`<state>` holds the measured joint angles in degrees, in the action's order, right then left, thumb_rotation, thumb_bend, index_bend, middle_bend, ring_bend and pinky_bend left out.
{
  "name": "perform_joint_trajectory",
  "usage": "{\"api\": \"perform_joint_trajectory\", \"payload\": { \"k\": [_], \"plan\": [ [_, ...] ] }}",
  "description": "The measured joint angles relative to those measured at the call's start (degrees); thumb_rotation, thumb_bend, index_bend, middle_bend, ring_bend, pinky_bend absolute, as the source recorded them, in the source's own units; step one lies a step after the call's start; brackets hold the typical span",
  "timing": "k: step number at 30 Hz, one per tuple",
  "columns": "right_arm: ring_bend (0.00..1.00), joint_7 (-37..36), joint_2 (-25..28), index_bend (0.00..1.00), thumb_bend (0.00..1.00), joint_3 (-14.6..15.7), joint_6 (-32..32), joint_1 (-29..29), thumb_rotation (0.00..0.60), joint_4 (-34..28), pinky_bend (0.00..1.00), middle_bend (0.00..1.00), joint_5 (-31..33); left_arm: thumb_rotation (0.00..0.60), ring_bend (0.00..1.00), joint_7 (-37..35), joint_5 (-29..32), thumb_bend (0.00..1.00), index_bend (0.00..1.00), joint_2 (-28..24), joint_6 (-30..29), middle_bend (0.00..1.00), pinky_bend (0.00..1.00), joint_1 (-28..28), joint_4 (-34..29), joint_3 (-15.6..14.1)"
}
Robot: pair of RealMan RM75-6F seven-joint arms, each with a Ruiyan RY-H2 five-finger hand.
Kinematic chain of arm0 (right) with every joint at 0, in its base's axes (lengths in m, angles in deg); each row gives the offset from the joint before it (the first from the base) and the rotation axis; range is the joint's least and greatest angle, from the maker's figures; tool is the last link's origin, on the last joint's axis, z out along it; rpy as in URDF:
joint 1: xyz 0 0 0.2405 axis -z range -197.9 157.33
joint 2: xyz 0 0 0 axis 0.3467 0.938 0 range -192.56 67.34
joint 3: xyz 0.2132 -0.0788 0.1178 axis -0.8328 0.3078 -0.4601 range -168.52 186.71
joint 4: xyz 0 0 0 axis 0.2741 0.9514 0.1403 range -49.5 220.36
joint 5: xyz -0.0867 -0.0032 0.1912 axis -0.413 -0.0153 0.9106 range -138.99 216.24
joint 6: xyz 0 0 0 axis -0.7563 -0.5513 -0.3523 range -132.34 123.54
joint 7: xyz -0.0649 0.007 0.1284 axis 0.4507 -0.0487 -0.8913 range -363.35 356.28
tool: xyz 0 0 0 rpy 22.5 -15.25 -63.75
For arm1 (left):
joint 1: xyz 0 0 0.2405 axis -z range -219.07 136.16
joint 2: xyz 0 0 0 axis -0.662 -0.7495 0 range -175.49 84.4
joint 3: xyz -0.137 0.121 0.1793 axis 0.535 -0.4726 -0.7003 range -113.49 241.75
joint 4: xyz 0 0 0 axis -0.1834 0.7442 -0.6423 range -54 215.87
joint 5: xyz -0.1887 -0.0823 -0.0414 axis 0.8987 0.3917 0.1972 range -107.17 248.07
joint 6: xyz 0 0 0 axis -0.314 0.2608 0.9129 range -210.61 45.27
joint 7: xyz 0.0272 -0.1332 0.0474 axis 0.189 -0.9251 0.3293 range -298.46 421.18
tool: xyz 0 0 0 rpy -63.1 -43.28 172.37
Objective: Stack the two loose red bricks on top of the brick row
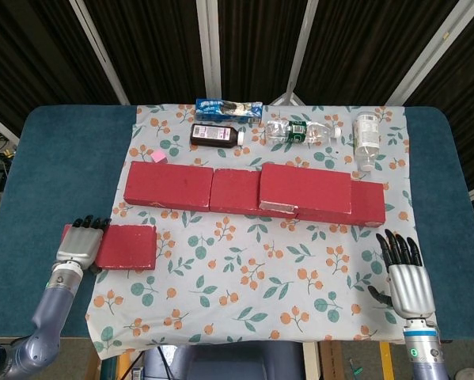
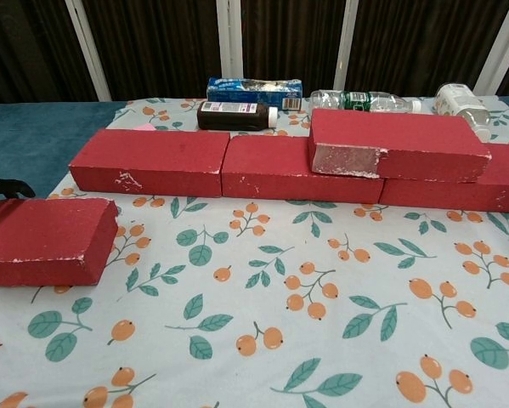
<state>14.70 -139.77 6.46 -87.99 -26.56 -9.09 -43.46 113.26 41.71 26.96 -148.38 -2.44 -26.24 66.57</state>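
Dark curtains with pale metal struts stand behind a teal-topped table, most of it covered by a white cloth printed with orange berries and green leaves. Across the cloth's middle runs the row of red bricks laid end to end, and one red brick already stacked on the row sits over its right part. The remaining loose red brick lies flat near the cloth's left edge, well apart from the row — the left hand rests on its left end, dark fingertips pointing away from the robot; whether the fingers actually grasp the brick cannot be told. The right hand hovers low at the near right corner, fingers spread and holding nothing. Behind the row lie a blue snack packet, a dark brown bottle with a white label, a clear plastic bottle on its side, a second clear bottle further right, and a small pink cube.
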Motion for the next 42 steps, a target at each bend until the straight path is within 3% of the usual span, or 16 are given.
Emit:
{"api": "perform_joint_trajectory", "payload": {
  "k": [17,26,33,37,42],
  "plan": [
    [0.00,0.5,-0.1,0.00,0.19,-0.5,-0.1,0.2,0.600,-0.4,0.00,0.00,0.7,0.600,0.00,2.7,3.7,0.00,0.28,0.1,-1.4,0.37,0.14,3.3,-1.0,0.0],
    [0.00,0.7,-0.4,0.00,0.19,-0.7,0.1,0.2,0.600,-0.3,0.00,0.00,0.8,0.600,0.00,-0.7,0.9,0.00,0.30,-1.4,-1.7,0.40,0.14,3.1,-2.1,0.8],
    [0.00,0.7,-0.3,0.00,0.19,-1.0,0.3,0.2,0.600,-0.1,0.00,0.00,1.4,0.600,0.00,-3.1,-2.0,0.00,0.30,-7.8,-0.6,0.39,0.14,3.3,-8.0,1.9],
    [0.00,0.8,-0.4,0.00,0.19,-1.4,0.3,0.3,0.600,0.2,0.00,0.00,2.2,0.600,0.00,-2.4,-2.3,0.00,0.30,-12.4,1.3,0.38,0.13,5.7,-10.2,3.4],
    [0.00,1.1,-0.6,0.00,0.19,-2.3,0.4,0.2,0.600,0.8,0.00,0.00,4.0,0.600,0.00,-1.4,0.8,0.00,0.30,-13.6,5.9,0.38,0.13,10.9,-8.6,6.5]
  ]
}}
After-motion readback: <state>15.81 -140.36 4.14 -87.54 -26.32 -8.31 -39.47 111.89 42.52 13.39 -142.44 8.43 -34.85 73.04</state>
